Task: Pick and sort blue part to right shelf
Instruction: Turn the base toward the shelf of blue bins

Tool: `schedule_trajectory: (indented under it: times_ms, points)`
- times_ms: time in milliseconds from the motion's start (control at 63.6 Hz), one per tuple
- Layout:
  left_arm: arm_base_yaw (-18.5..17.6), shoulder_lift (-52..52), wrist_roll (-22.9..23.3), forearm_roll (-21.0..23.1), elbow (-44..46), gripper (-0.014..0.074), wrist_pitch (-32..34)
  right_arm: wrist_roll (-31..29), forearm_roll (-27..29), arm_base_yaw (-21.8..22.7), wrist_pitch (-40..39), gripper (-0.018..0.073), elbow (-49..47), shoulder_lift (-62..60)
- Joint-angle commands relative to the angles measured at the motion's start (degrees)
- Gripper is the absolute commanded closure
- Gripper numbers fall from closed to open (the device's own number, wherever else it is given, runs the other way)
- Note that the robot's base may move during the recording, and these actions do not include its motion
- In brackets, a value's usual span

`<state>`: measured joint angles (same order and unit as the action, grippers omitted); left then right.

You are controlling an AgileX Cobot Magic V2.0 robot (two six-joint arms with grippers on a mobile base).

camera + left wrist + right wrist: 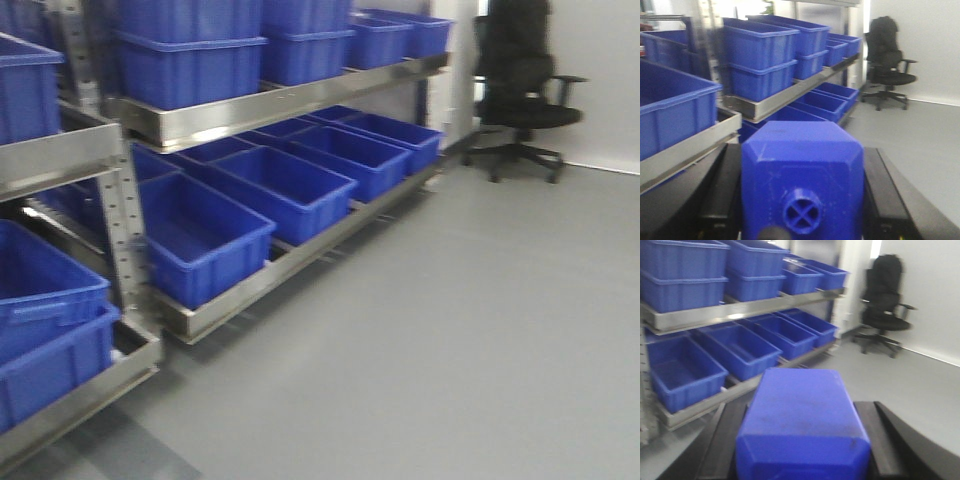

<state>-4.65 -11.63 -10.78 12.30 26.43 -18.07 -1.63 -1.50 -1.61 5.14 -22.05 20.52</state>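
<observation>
Two tiers of blue bins (300,190) on a steel rack (270,105) fill the front view from seven to twelve o'clock. A black office chair (520,90) stands at one o'clock on the grey floor (450,330), and no gripper shows here. In the left wrist view the left gripper (802,205) is clamped on the blue part (802,160). Its black fingers (722,200) press the sides at nine and three o'clock, and the round, cross-marked cap (802,215) at six o'clock faces the camera. In the right wrist view the right gripper (802,445) likewise clamps a blue block (800,410), whose cap is unseen.
</observation>
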Motion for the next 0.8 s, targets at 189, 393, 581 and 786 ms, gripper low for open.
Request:
schedule_trajectory:
  times_ms: [189,393,581,786]
  points:
    - [0.0,-0.8,0.6,0.6,1.7,0.0188,5.3,-0.3,-0.5,0.4,-5.1,0.016,-1.8,0.3]
    - [0.0,-0.8,0.6,0.6,1.7,0.0188,5.3,-0.3,-0.5,0.4,-5.1,0.016,-1.8,0.3]
    - [0.0,-0.8,0.6,0.6,1.7,0.0188,5.3,-0.3,-0.5,0.4,-5.1,0.016,-1.8,0.3]
    - [0.0,-0.8,0.6,0.6,1.7,0.0188,5.3,-0.3,-0.5,0.4,-5.1,0.016,-1.8,0.3]
